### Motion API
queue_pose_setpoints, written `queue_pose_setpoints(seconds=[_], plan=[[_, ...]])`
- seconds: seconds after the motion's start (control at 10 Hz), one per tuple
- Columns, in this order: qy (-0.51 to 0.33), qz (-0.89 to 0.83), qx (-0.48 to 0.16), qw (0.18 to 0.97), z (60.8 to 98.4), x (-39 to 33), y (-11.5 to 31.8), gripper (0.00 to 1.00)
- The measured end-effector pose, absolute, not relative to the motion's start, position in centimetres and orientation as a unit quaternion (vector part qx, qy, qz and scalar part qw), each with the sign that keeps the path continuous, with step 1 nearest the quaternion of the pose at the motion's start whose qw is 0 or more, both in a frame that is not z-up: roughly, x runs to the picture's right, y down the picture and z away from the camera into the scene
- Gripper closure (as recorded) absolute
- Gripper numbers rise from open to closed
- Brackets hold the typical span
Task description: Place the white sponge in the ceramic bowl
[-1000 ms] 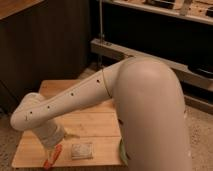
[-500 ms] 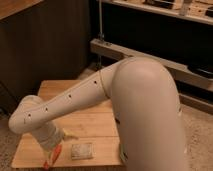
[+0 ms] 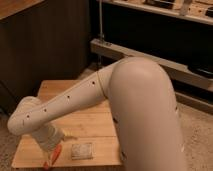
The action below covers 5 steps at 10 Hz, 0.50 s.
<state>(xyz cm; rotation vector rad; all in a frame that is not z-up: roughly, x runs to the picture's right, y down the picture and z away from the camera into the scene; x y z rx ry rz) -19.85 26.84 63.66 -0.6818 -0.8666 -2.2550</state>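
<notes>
Tool (image 3: 63, 137) released, low over wooden table (image 3: 95, 125), just left of white sponge (image 3: 81, 150).

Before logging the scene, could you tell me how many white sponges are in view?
1: the white sponge lies near the front edge of the table, beside the gripper. The arm may hide others.

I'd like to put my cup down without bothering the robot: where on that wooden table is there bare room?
The far strip of the wooden table, behind the arm, is bare, and so is the middle patch between the arm and the white sponge. The near corner is crowded: gripper, orange stick and sponge sit close together.
</notes>
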Motion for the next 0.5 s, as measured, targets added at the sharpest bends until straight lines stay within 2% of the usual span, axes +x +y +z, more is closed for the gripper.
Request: queue_pose_setpoints(seconds=[0.5], plan=[[-0.328,-0.857,-0.257,0.304,63.59,-20.08,27.03,0.20]])
